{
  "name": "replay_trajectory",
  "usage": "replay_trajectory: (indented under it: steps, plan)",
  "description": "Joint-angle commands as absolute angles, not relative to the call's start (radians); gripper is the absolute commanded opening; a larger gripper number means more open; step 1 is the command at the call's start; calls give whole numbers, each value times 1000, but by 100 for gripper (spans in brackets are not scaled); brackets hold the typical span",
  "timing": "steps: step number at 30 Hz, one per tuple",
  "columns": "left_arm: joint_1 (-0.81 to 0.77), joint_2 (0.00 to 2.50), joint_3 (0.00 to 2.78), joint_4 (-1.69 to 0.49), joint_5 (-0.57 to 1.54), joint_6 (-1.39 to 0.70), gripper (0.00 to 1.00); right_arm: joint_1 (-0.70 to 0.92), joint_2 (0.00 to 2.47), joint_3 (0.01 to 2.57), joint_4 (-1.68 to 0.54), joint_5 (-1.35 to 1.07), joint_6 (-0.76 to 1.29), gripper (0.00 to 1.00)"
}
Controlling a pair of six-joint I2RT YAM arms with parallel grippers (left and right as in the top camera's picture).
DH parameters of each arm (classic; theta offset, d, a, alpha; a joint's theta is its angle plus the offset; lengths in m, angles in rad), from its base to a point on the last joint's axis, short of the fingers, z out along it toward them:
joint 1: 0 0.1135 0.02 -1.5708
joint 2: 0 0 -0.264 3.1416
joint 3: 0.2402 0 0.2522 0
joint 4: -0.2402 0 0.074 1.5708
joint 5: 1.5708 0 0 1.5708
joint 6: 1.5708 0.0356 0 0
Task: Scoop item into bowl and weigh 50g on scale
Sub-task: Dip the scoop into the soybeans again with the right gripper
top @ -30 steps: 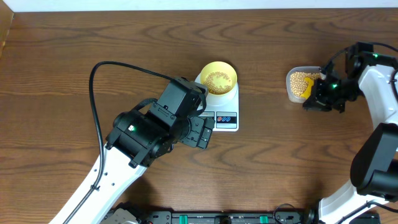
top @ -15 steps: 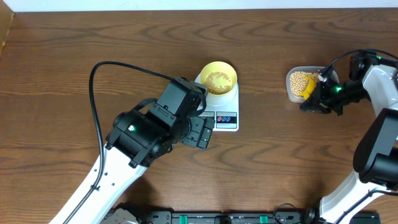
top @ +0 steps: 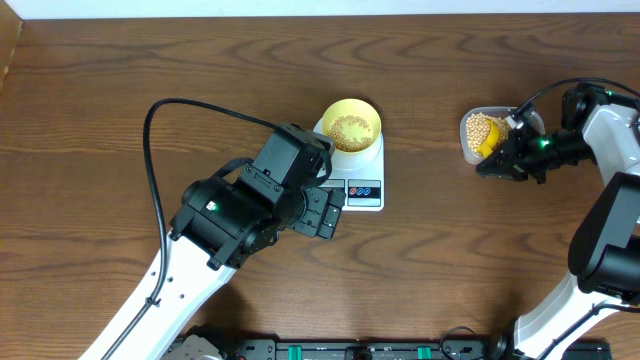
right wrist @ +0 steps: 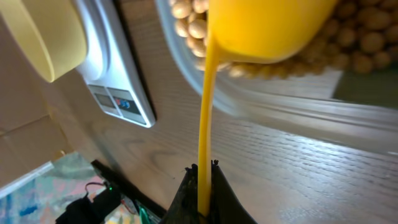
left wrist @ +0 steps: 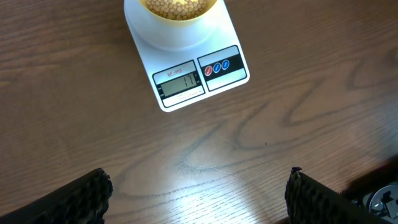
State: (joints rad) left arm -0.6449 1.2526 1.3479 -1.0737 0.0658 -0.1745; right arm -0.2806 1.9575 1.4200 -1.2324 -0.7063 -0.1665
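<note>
The pale-yellow bowl (top: 351,125) holds some tan beans and sits on the white scale (top: 356,170); both also show in the left wrist view, bowl (left wrist: 177,7), scale (left wrist: 199,78), its display lit. My left gripper (left wrist: 199,190) is open and empty over bare table just in front of the scale. My right gripper (right wrist: 203,171) is shut on the handle of a bright yellow scoop (right wrist: 264,28), whose cup rests in the beans (top: 480,127) inside the clear tub (top: 470,150) at the right.
The left arm's black body (top: 250,205) and cable lie left of the scale. The table's front edge carries a black rail (top: 360,350). The right arm (top: 610,150) stands at the right edge.
My right gripper has shifted slightly left and turned, moving the scoop's cup further into the tub's beans. The left arm, bowl and scale have not moved.
</note>
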Motion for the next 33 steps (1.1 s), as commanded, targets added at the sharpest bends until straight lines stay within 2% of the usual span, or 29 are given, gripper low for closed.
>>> replay_trajectory:
  steps: [1,15,33]
  plan:
    - [-641,1240,1380,-1076,67,-154,92,-291,1975,1433,-1244,-792,-226,1]
    - [-641,1240,1380,-1076,67,-154,92,-377,1975,1433,-1272,-793,-270,1]
    - [-641,1240,1380,-1076,67,-154,92,-387,1975,1433,-1280,-861,-297,1]
